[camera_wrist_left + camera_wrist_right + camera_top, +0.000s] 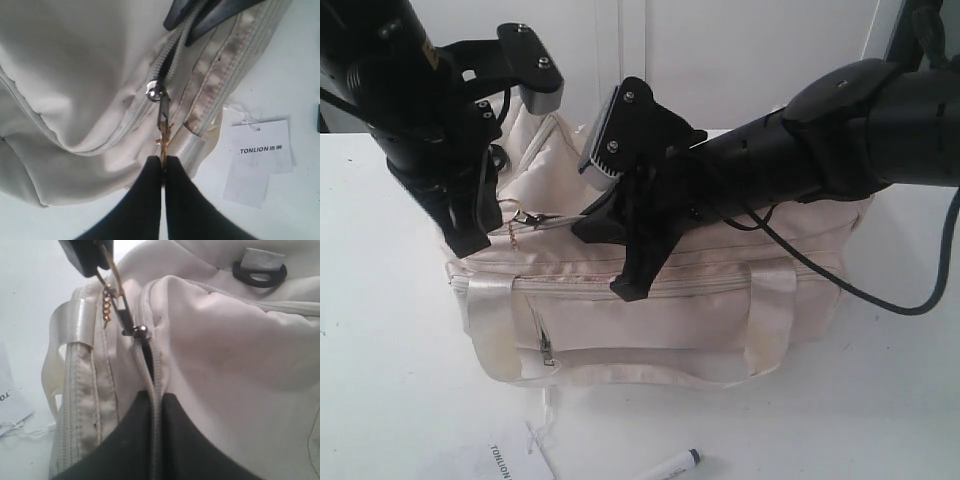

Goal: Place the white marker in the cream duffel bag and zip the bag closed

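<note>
Far left, over the end of the cream duffel bag [650, 330]: left gripper [164, 161], clenched on the zipper pull [163, 117], fingers pressed flat together with the pull's small gold chain at their tips. Just past the pull: metal slider [155, 92] on the curved top zipper. Between slider and right fingers: a narrow dark slit only.

In front of the bag, on the white table [880, 400]: paper tag [515, 458] printed TONLION, thin thread at one corner. Just right of the tag: white marker [670, 466], flat on the table, outside the bag, well apart from both grippers. Slim white barrel, dark cap at the right end.

Centre to right: right gripper [154, 397], pinched shut on the bag's top zipper seam. Black arm and cable [880, 295] across the bag's top, hiding much of it.

Bag itself: soft, creased cream fabric; shiny strap handles [492, 320] down the front; front pocket zip [546, 345]; black ring [260, 275] on one side.
</note>
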